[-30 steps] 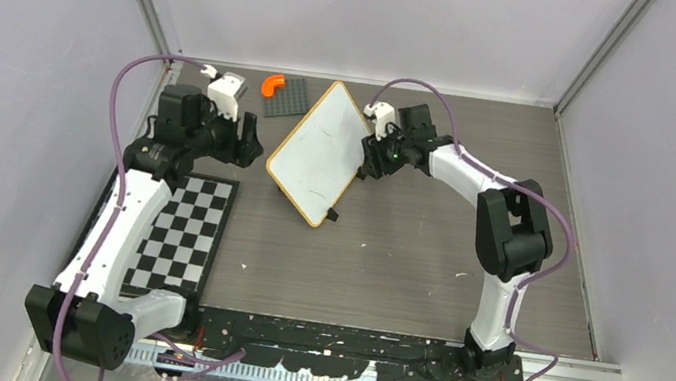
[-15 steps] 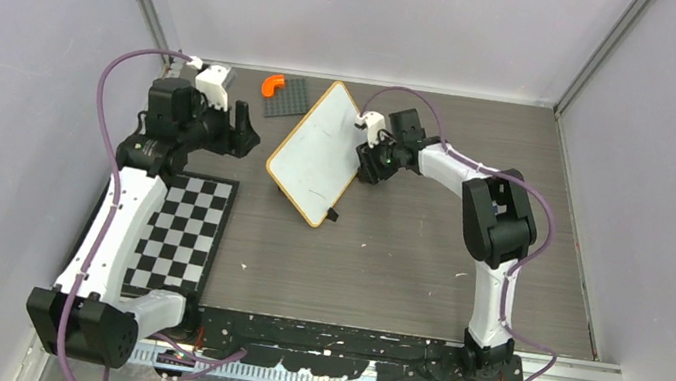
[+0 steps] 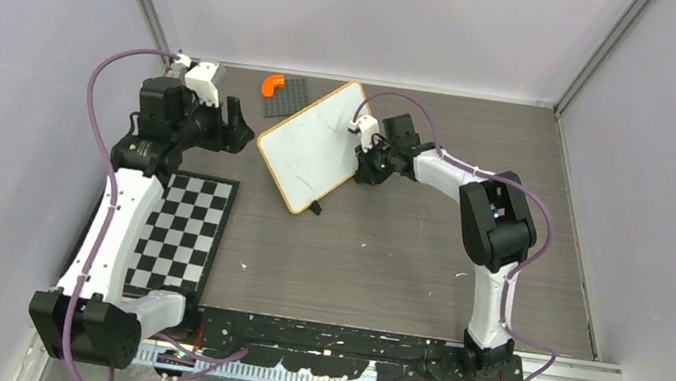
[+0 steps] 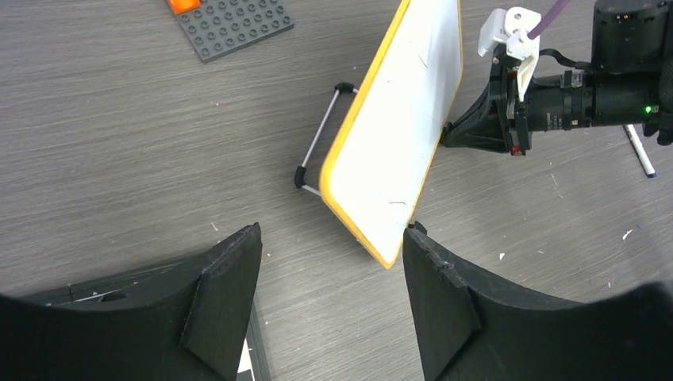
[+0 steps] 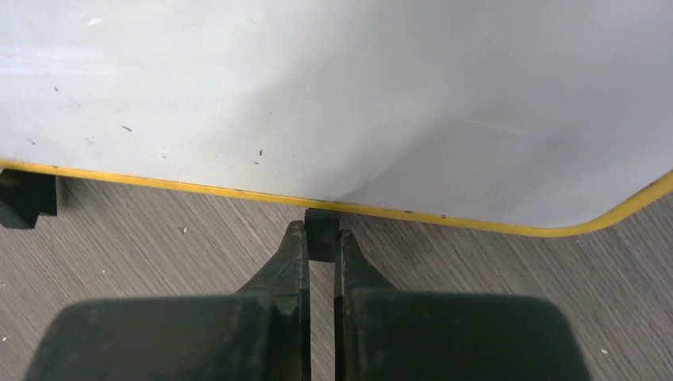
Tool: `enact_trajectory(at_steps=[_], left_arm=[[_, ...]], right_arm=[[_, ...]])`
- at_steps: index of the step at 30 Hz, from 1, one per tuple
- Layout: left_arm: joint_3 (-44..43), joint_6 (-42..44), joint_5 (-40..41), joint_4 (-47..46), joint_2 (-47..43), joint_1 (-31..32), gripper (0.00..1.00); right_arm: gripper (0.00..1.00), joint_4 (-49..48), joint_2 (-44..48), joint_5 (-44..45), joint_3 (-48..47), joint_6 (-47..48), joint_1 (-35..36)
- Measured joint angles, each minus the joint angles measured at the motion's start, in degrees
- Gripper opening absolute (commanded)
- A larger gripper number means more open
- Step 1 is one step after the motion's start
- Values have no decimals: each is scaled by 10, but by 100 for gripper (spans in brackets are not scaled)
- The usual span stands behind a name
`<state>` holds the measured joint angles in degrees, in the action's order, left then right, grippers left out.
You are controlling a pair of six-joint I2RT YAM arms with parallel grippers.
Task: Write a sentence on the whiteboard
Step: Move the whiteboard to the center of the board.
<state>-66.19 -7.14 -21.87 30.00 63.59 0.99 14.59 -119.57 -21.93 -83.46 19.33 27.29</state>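
The whiteboard (image 3: 310, 146) lies tilted at the back middle of the table, white with a yellow-tan rim. Its face is blank apart from a few small specks; no sentence shows on it. My right gripper (image 3: 365, 161) is at the board's right edge. In the right wrist view (image 5: 321, 234) it is shut on a small black clip foot (image 5: 322, 224) under the rim of the board (image 5: 333, 95). My left gripper (image 3: 236, 130) is open and empty, left of the board. In the left wrist view (image 4: 329, 238) the board's near corner (image 4: 393, 159) lies just beyond its fingers.
A dark grey studded plate (image 3: 287, 97) with an orange piece (image 3: 272, 85) lies behind the board. The checkerboard mat (image 3: 181, 233) lies at the left front. A thin white stick (image 4: 640, 151) lies on the table near the right arm. A silver-grey wire stand (image 4: 317, 147) with black feet shows beside the board.
The board has swung and shifted left with my right gripper at its right edge. My left gripper has moved slightly to the left.
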Motion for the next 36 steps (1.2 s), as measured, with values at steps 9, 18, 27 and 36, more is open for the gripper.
enact_trajectory(at_steps=[9, 18, 27, 36], left_arm=[[29, -8, -18, -11, -18, -23, 68], [45, -20, -23, -15, -43, -34, 70], [56, -30, -24, -15, -73, -38, 71], [68, -34, -24, -20, -75, -38, 71]], right_arm=[[0, -37, 125, 43, 168, -31, 21], [0, -12, 275, 102, 309, -70, 96], [0, 54, 447, 167, 412, -120, 108], [0, 141, 492, 195, 428, -116, 109]])
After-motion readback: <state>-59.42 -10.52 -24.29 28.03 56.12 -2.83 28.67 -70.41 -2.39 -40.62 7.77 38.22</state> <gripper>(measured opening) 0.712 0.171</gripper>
